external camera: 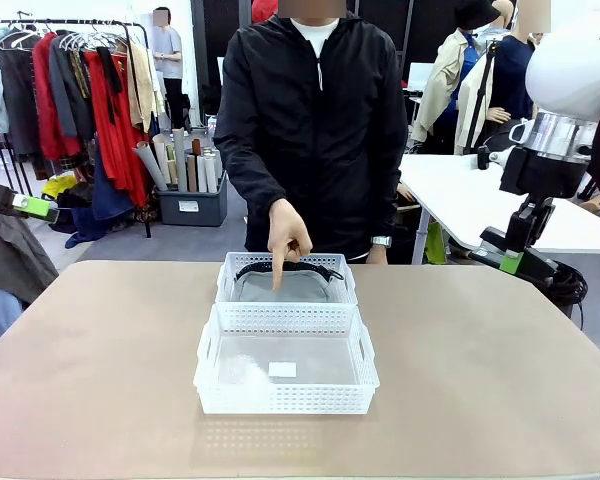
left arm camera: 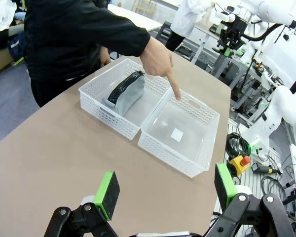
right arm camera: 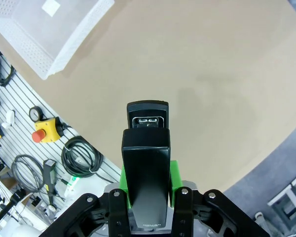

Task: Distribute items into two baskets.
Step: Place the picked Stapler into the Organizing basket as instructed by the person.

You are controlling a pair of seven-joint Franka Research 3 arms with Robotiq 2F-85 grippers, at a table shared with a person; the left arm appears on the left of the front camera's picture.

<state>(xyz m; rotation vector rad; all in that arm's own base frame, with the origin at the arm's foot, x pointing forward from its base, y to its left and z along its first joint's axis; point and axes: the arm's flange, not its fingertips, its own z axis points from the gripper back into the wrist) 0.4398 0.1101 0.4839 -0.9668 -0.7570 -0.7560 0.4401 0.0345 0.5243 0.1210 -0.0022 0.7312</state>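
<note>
Stapler sits clamped between the right gripper's green pads, lying crosswise to the fingers, over bare table near the rounded edge. From the front that gripper hangs off to the right side, well apart from both baskets, so this item is still to be delivered. Gripping it along its length probably keeps it steady and lets it be lowered flat into a basket.

Left gripper hangs above the table with its pads spread wide and nothing between them, looking across at the baskets; in the front view only its green tip peeks in at the left edge. It looks parked, keeping clear of the work.

Near basket holds nothing but a small white label on its floor. It touches the far basket, long sides together, which makes two adjacent targets.

Pouch lies in the far basket, zipper strap along its far edge, so that half of the sorting appears done.

A person's hand points a finger downward at the baskets; the left wrist view puts the fingertip over the empty one, likely marking where the stapler belongs.
</note>
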